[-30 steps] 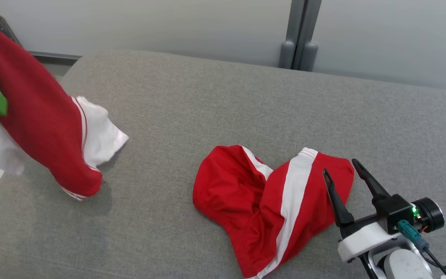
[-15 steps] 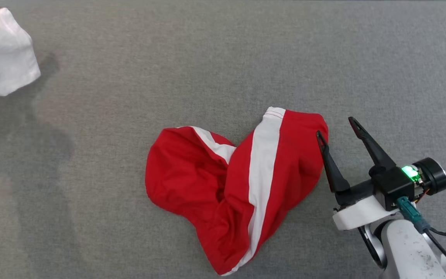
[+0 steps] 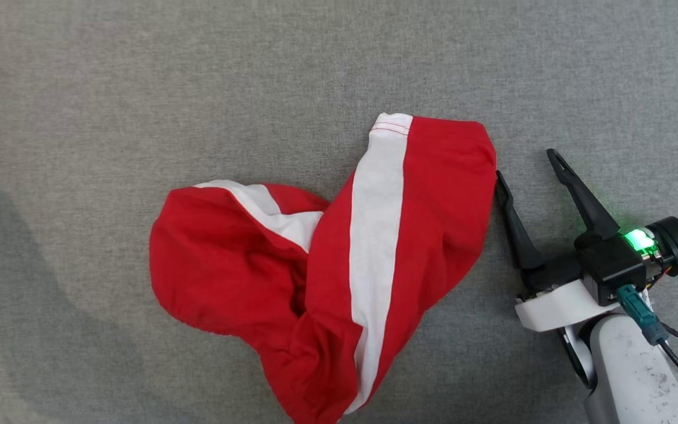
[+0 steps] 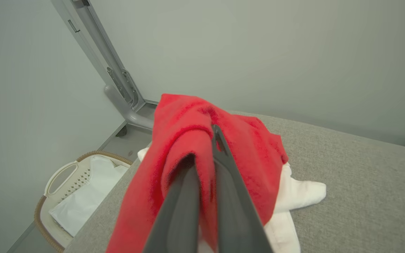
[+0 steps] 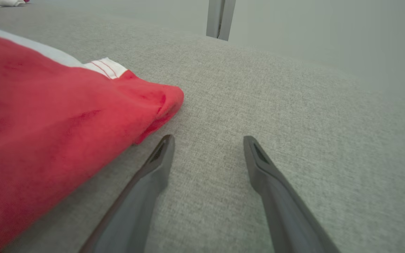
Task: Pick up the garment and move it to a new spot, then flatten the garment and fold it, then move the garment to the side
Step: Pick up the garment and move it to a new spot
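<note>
Head view: shorts (image 3: 433,224) lie crumpled on the cushion (image 3: 198,88) with the right gripper (image 3: 524,164) just beside their right edge, fingers apart. Left wrist view: left gripper (image 4: 204,147) clamped on a red-and-white garment (image 4: 181,119) — basket (image 4: 79,182) beyond the cushion edge. Right wrist view: shorts left of the fingers, post (image 5: 220,17) behind.

Garment count is coming to two, both red with white. First garment (image 3: 327,259) is lying just beside the left finger of the right gripper (image 3: 525,163). Second garment (image 4: 188,119) is hanging pinched between the fingers of the left gripper (image 4: 202,144). Grippers: two, each showing two dark fingers, so four fingers. White stripes showing on the first garment: two. Baskets: one, basket (image 4: 53,175) sitting left of the left fingers and carrying one white cloth (image 4: 83,200). Gray posts: two, left post (image 4: 118,84) and right post (image 5: 220,17), each standing beyond its own gripper's fingertips. Gray cushion (image 3: 139,88): one, running under both sets of fingers.
</note>
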